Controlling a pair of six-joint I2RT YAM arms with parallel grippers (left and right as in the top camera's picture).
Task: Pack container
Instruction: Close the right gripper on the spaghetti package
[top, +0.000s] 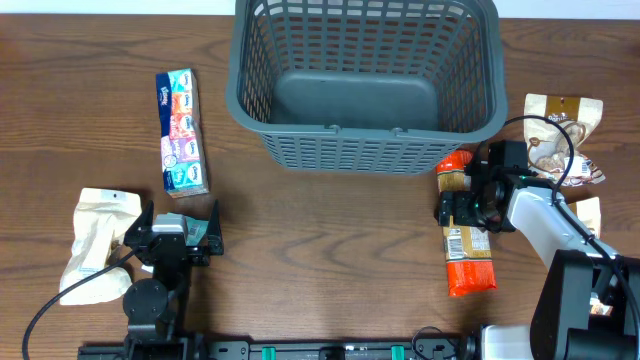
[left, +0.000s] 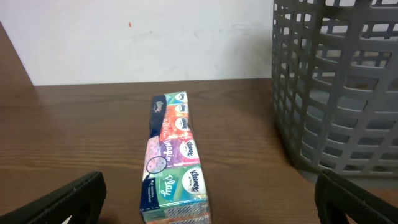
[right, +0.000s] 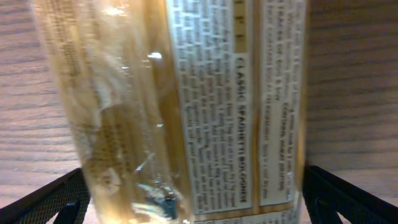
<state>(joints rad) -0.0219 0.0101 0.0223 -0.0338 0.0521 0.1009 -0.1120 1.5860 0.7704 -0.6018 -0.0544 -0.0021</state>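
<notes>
Far lower left of the overhead frame: cream pouch (top: 95, 245), lies crumpled on the brown wooden surface (top: 320, 250).

Just right of it: left gripper (top: 182, 218), points toward the top of the frame, stands spread wide with nothing between its fingers. Shows in the left wrist view only as two dark fingertips (left: 65, 202) at the bottom corners.

Upper left: tissue pack (top: 182, 132), lies lengthwise, apart from that gripper. Runs up the middle of the left wrist view (left: 174, 162), bright panels facing up.

Top centre: container (top: 365, 150), dark grey with slotted walls, stands upright on the surface, solid bottom in plain sight. Rises at the right edge of the left wrist view (left: 336, 93), near the tissue pack but not touching it.

Right of centre, just below the container's lower right corner: spaghetti packet (top: 470, 265), orange at both ends, lies lengthwise on the surface.

Over its upper half: right gripper (top: 467, 205), spread wide. In the right wrist view, one finger low at each side of the packet (right: 205, 106); cannot tell whether either touches it.

Far right: cream-and-brown snack packets (top: 562, 118), lie beside the right arm, a black cable across them.
</notes>
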